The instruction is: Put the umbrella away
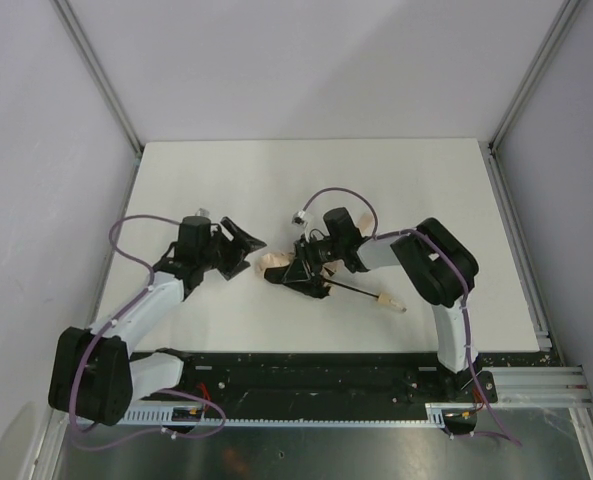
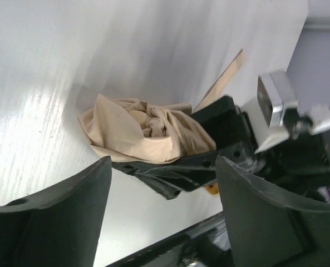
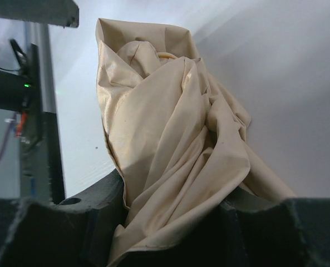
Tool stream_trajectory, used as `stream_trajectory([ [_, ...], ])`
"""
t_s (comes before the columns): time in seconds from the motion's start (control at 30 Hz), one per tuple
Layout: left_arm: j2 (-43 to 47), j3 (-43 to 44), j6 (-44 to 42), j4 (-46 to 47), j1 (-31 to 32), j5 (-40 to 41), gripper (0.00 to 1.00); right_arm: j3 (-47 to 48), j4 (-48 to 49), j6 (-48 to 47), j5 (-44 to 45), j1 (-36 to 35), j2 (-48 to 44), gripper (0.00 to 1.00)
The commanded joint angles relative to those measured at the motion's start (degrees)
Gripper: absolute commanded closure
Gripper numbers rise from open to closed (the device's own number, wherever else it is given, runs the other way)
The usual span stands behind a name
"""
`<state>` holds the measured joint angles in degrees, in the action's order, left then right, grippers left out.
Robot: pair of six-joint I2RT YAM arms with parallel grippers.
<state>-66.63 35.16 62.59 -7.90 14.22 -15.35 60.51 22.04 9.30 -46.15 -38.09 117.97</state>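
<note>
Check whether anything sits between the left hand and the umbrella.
Nothing visible does. The open left hand faces the umbrella, its tan canopy bunched, with only table surface between them. The right hand grips the canopy from the opposite side, outside that gap.

Seen from above, the umbrella (image 1: 274, 266) lies near the middle of the white table (image 1: 276, 180) — bunched beige canopy to the left, thin black shaft (image 1: 354, 290) running right to a pale handle (image 1: 388, 300). The right gripper (image 1: 298, 272) is clamped on the canopy end. The left gripper (image 1: 248, 256) — jaws spread — sits just beside the fabric.
</note>
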Motion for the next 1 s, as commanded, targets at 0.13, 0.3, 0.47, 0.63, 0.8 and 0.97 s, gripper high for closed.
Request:
stream_trajectory([
  [0.13,-3.6,2.6,-20.4,1.0,6.1,-0.8,0.17,-4.0,-1.2,10.2,-4.8,3.6,6.7,1.0],
  [0.3,-8.1,6.8,-20.3,2.2,9.9,-1.1,0.16,-4.0,0.3,11.9,-6.9,4.3,6.8,1.0],
  [0.47,-9.6,5.1,-2.2,2.6,8.7,-4.3,0.05,-3.9,-0.3,12.2,-4.3,4.3,7.1,1.0],
  [0.63,-14.5,3.9,14.3,2.7,8.7,-8.7,0.01,-3.9,0.5,12.1,-2.3,3.4,6.9,1.0],
  [0.8,-20.7,5.2,20.1,3.0,8.9,-9.1,0.01,-3.9,1.5,11.9,-2.3,2.8,6.1,1.0],
  [0.97,-27.2,6.8,21.0,3.9,9.1,-6.3,0.01,-3.9,1.9,9.8,-4.1,2.1,4.9,1.0],
])
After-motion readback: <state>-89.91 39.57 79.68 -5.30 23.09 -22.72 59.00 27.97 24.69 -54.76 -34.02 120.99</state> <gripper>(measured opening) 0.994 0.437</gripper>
